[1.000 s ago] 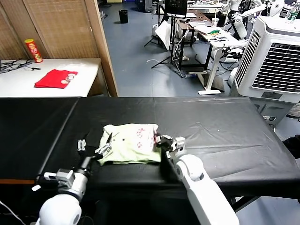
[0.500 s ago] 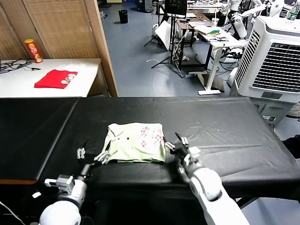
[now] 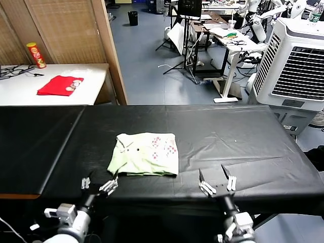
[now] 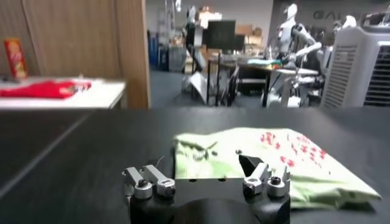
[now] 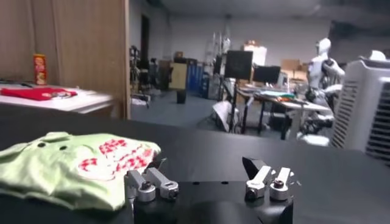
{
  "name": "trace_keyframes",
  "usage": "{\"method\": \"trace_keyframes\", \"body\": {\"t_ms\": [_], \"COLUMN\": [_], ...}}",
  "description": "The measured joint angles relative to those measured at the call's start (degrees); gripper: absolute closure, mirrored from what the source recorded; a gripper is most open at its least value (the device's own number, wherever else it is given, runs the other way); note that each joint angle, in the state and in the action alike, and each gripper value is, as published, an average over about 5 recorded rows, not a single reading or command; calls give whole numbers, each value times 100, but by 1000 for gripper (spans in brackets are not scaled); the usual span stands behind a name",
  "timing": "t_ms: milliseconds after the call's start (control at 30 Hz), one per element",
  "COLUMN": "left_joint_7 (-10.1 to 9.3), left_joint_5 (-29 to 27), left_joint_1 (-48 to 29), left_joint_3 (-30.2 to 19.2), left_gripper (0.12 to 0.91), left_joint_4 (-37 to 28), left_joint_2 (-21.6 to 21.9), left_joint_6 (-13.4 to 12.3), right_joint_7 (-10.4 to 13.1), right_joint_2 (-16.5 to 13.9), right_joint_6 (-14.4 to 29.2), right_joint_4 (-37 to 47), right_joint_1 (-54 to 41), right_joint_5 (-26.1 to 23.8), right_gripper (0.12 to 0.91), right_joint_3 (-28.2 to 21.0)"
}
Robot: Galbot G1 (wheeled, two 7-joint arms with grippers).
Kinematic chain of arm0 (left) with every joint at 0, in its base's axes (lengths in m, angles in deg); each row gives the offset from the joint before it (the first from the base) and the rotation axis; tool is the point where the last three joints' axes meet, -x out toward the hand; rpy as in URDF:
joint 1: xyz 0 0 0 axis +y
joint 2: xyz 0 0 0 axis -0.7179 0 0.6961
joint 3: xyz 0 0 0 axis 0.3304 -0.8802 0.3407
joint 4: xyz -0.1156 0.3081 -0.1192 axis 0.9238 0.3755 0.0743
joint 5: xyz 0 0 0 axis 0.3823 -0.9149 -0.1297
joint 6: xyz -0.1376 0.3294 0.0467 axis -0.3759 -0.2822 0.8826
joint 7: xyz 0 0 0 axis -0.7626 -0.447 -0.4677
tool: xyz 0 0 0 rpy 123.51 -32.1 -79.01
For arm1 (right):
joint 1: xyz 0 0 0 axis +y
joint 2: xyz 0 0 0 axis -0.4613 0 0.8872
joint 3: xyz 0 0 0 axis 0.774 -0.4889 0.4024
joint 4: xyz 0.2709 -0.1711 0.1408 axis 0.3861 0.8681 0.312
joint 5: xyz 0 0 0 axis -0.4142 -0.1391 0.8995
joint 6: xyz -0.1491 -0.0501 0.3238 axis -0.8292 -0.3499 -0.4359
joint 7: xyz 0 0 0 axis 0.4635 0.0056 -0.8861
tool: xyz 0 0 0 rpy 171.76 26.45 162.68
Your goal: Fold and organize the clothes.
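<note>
One pale green T-shirt (image 3: 145, 160) folded into a rough rectangle, flat on the black table (image 3: 243, 131), a little toward the near edge and about midway across. Red-pink dots (image 3: 164, 146) on the right half of the top layer; a few dark buttons near the left end, at what looks like the collar, though hard to make out. Folded edge along the near side slightly uneven.

Left gripper (image 3: 97, 185) raised over the near table edge, just short of the shirt's near left corner, apart from the fabric, fingers spread wide with nothing between them. Right gripper (image 3: 217, 183) also at the near edge, off to the right of the shirt and clear of it, fingers wide apart and empty.

Beyond the black surface, on the left, a white side table (image 3: 96, 81) with a small red folded cloth (image 3: 61, 84) and a red snack can (image 3: 36, 54) upright behind it. At the far right, a large white air cooler (image 3: 296, 63) on the floor.
</note>
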Motion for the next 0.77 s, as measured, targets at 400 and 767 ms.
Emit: {"method": "trace_keyframes", "body": {"t_ms": [400, 767], "left_joint_7": [-71, 15], "left_joint_5": [652, 655], "left_joint_1": [853, 1191], "left_joint_3": [579, 817], "left_gripper": [232, 232], "left_joint_4": [403, 524], "left_joint_2": [108, 120], "left_joint_6": [472, 554], "right_joint_7": [584, 604], "right_joint_2": [150, 155], "right_joint_6": [-723, -795], "right_joint_4": [-790, -882], "right_joint_1": [1384, 1610], "right_joint_5": [113, 109], "right_gripper": [227, 227], "right_joint_3": [162, 167]}}
